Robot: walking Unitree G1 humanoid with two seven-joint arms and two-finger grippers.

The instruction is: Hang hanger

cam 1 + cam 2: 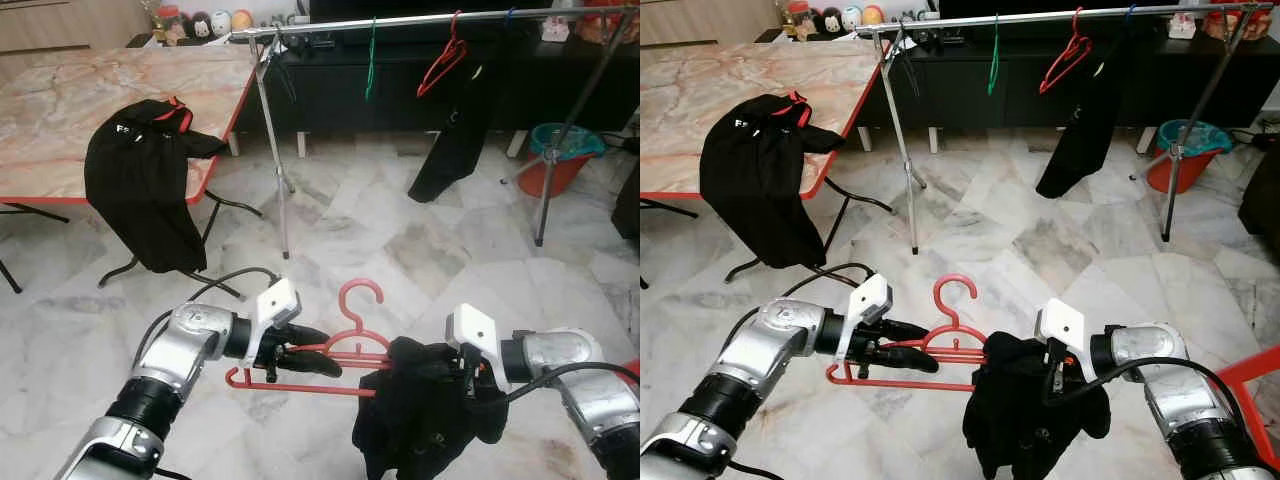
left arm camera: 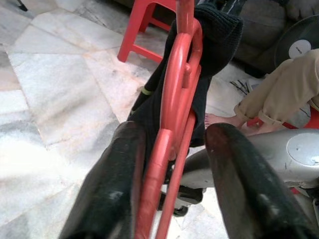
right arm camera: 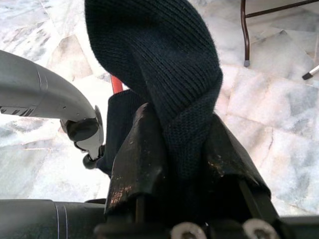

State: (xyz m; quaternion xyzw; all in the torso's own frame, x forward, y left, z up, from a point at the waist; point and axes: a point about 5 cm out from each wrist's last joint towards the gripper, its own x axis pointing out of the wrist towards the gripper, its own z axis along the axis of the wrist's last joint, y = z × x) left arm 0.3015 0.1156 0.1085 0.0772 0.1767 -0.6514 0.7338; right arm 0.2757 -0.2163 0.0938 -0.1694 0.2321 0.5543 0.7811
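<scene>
Mid-task, dressing stage: red plastic hanger (image 1: 330, 362) held low over the pale marble floor (image 1: 400, 250), one end between the fingers of the left gripper (image 1: 300, 352), open around its bars. Right gripper (image 1: 1058, 378) clamped tight on a fold of the black knitted garment (image 1: 1025, 410), bunched over the hanger's other end. Still well short of the silver clothes rail (image 1: 400, 20) ahead. Next, probably: spread the knit across both shoulders, then raise the hook to the rail.

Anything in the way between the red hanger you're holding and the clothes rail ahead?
Nothing visible on the floor between. The right claw holds the red hanger with the black garment low, the left claw open around the hanger; open marble floor lies before the rail.
</scene>
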